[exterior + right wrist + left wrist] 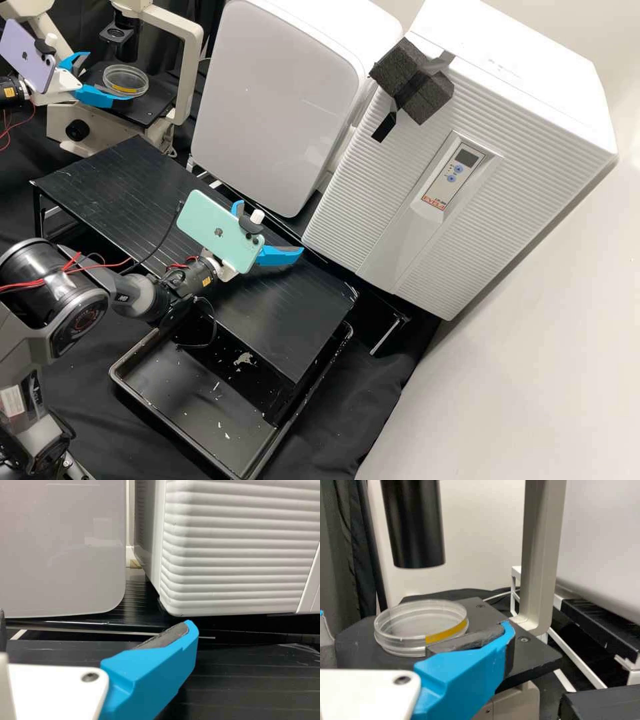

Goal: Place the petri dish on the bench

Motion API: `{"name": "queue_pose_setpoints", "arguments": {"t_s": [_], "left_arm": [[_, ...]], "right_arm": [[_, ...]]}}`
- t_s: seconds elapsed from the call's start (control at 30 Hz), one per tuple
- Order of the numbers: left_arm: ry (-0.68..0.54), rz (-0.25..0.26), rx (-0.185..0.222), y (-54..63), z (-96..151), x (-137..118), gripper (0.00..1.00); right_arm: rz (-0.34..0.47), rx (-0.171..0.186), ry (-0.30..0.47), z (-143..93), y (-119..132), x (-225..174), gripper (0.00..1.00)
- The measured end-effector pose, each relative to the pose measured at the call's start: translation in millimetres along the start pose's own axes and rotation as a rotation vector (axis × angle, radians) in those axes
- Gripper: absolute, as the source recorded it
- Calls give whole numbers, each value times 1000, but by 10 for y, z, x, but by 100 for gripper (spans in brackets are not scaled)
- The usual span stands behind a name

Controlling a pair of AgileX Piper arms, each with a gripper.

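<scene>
petri dish is seated flat on the microscope stage, just ahead of & roughly btwn the wide-open, empty fingers of the L gripper (contact w/ the rim can't be told), R gripper well apart, also open/empty, so L is favoured imo.

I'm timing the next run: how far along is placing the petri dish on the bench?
Nothing looks done: the petri dish sits on the microscope stage. In hand: nothing gripped, though the left gripper stands open at the dish; the right gripper hangs open above the bench. Left: closing on the dish, lifting, carrying and setting it down.
</scene>
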Motion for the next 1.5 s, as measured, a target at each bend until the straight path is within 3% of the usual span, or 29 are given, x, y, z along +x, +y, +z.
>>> {"name": "queue_pose_setpoints", "arguments": {"t_s": [0.57,1.03,1.07,1.5], "left_arm": [[11,-28,-27,-117,5,224,100],[6,-14,-43,-147,-4,270,100],[5,-12,-43,-160,-7,275,0],[-6,19,-53,-199,-14,299,0]], "right_arm": [[0,0,0,0,0,0,100],[0,0,0,0,0,0,100],[0,0,0,0,0,0,100],[0,0,0,0,0,0,100]]}}
